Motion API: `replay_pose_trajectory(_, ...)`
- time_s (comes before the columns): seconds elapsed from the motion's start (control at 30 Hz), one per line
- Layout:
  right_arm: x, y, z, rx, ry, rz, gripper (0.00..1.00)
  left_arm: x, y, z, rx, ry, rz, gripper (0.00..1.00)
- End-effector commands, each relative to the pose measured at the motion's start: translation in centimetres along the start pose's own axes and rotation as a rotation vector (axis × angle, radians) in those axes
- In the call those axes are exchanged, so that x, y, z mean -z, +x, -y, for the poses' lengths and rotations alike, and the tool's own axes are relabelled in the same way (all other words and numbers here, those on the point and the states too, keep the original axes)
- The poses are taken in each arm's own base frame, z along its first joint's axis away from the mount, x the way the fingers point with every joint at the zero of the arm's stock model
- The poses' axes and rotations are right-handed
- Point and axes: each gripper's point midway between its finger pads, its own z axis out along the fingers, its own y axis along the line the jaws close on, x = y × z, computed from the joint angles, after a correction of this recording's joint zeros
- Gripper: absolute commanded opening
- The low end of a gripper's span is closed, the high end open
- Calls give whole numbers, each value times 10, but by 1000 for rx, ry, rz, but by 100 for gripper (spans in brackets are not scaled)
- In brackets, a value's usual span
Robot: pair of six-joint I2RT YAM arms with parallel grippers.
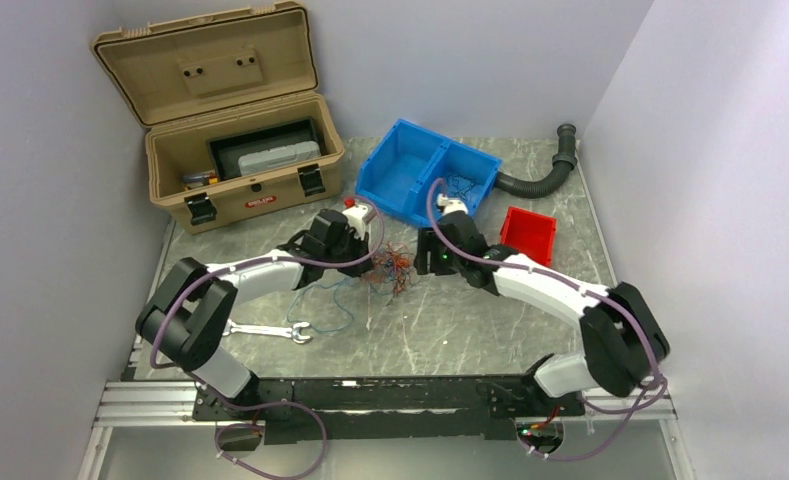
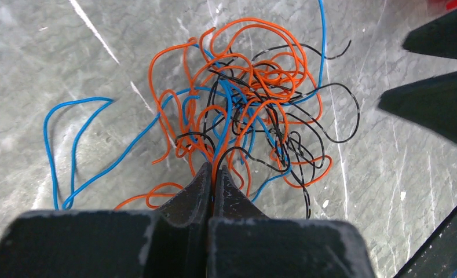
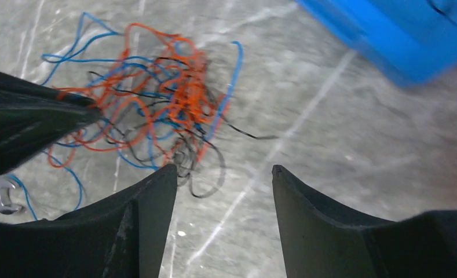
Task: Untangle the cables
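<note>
The cables (image 1: 395, 268) are a small tangle of thin orange, blue and black wires on the grey table between the two grippers. The left wrist view shows the tangle (image 2: 243, 110) with a long blue loop trailing off to the left. My left gripper (image 2: 214, 169) is shut on the near edge of the cables, with an orange and a blue wire pinched between its jaws; it is at the bundle's left in the top view (image 1: 373, 258). My right gripper (image 3: 224, 169) is open and empty, just right of the tangle (image 3: 156, 110), above the table (image 1: 422, 258).
A blue two-compartment bin (image 1: 410, 170) stands behind the grippers, with a few thin wires in its right half. A red bin (image 1: 527, 232) and a black corrugated hose (image 1: 545, 175) are at the back right. An open tan toolbox (image 1: 240, 150) is at the back left. A wrench (image 1: 270, 330) lies front left.
</note>
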Motion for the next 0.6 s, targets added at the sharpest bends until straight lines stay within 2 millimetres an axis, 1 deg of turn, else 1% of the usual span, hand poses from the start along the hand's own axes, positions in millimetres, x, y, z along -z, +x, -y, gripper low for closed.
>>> replay_pose_trajectory(0.0,-13,-24,-52,110,-140,31,64,-3,-16,15,-59,38,24,0)
replay_pose_trajectory(0.1,-31,-18,-60,130,-116,-10,64,-4,-15,15,-59,32,18,0)
replay_pose_trajectory(0.2,-52,-5,-53,168,-11,-54,61,-6,-13,14,-54,26,9,0)
replay_pose_trajectory(0.23,-58,-1,-49,179,35,-64,60,-6,-12,13,-52,18,4,0)
replay_pose_trajectory(0.27,-65,5,-39,181,104,-77,59,-6,-12,10,-47,3,1,0)
replay_pose_trajectory(0.4,-78,26,-12,177,250,-136,56,-4,-12,0,-27,-61,0,0)
replay_pose_trajectory(0.5,-81,34,11,174,377,-158,50,0,-14,-8,-11,-106,18,0)
replay_pose_trajectory(0.57,-78,34,27,164,477,-159,46,3,-15,-17,14,-152,25,0)
